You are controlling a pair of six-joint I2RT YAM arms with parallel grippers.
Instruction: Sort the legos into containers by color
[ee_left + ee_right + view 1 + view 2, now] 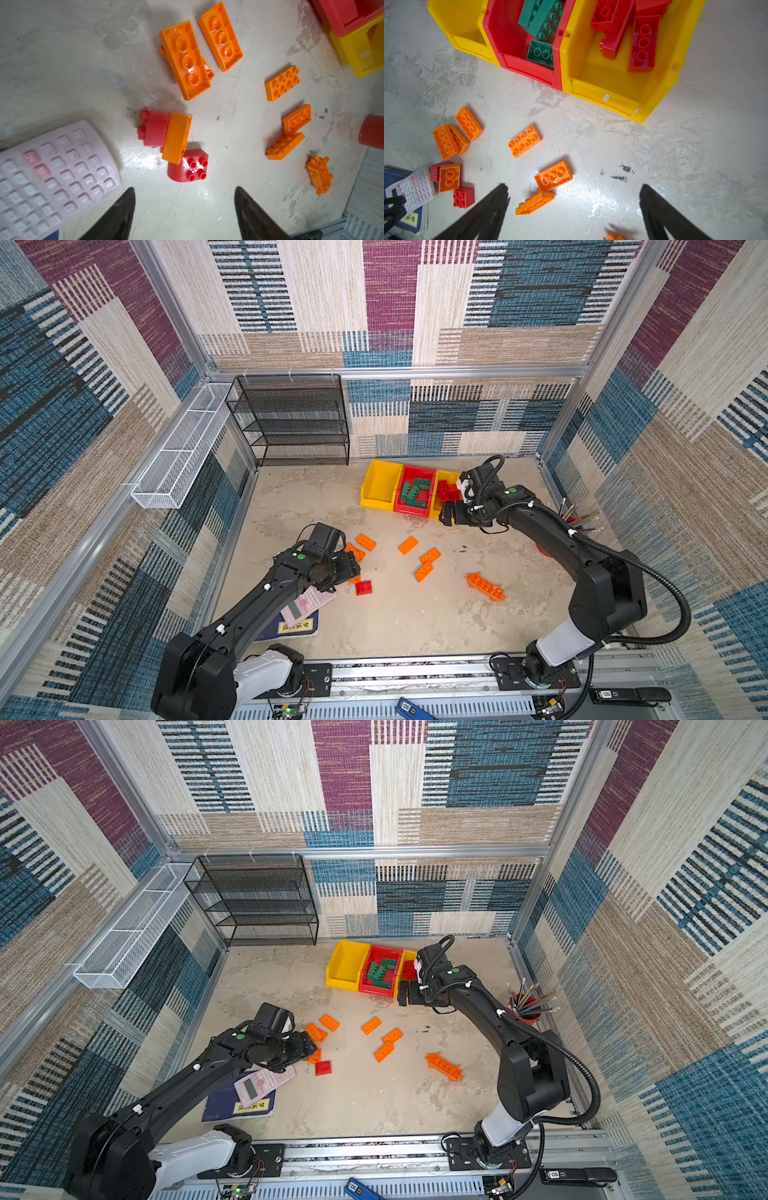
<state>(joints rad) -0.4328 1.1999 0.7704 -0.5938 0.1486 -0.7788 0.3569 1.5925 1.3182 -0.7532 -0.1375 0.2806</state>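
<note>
Legos point(187, 60), orange plus two red, lie on the table point(62, 52) near our left end effector point(184, 188), jaws apart and empty like the right end effector point(573, 185); light, stiff, slick plastic, we judge, best pinched across flat sides.

In both top views the left arm point(249, 605) point(174, 1085) stood on its base at the lower left of the frame and stretched up and to the right toward the middle. Its wrist was bent over so that the left gripper point(353, 565) point(308, 1046) pointed steeply down, low over the surface. In the left wrist view its two dark fingers point(122, 212) stood parted and empty at the bottom edge. The right arm point(552, 531) point(478, 1002) stood on its base at the lower right, elbow raised at the right, forearm stretched up and left. The right gripper point(445, 512) point(402, 994) pointed left and downward, and in the right wrist view its fingers point(660, 212) were spread wide, holding nothing.
</note>
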